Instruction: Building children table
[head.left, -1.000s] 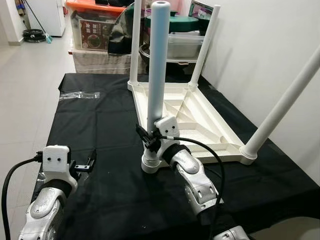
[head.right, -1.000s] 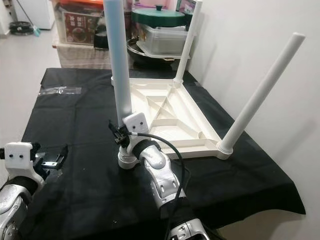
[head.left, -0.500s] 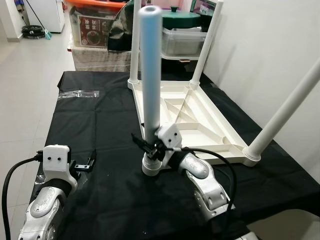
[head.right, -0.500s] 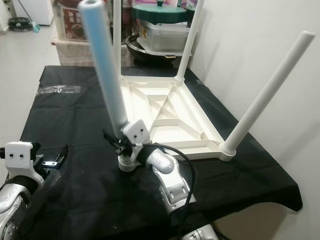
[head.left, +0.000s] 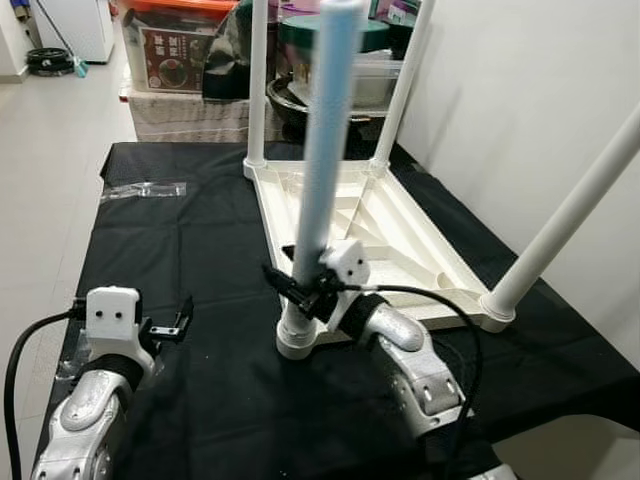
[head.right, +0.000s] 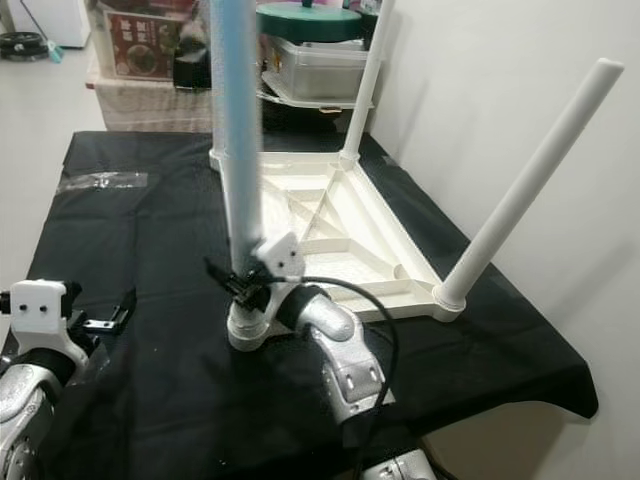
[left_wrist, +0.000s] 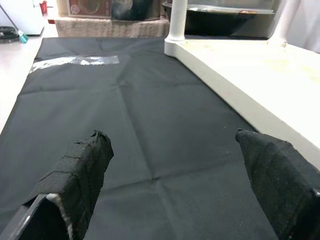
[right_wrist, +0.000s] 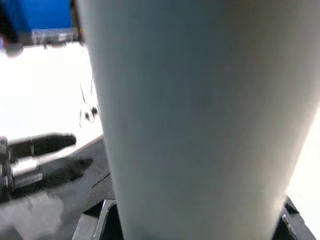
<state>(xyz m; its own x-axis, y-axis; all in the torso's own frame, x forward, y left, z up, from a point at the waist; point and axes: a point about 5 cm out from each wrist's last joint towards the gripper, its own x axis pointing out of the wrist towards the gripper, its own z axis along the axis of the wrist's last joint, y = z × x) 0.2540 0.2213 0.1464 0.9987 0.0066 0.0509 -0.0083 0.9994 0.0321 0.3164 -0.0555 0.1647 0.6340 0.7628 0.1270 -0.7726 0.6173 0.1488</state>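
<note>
The right gripper (head.left: 300, 290) is clenched low on the pale blue-white plastic leg tube (head.left: 325, 150), which stands in the near corner socket of the upturned white plastic tabletop (head.left: 400, 250), and any sideways lean there may cross-seat it, while the left gripper (left_wrist: 175, 175) hangs released.

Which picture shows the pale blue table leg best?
The left eye view: the blue leg is seen nearly whole, gripped low by the right tool. The right eye view crops its top; the right wrist view is a blurred close-up.
</note>
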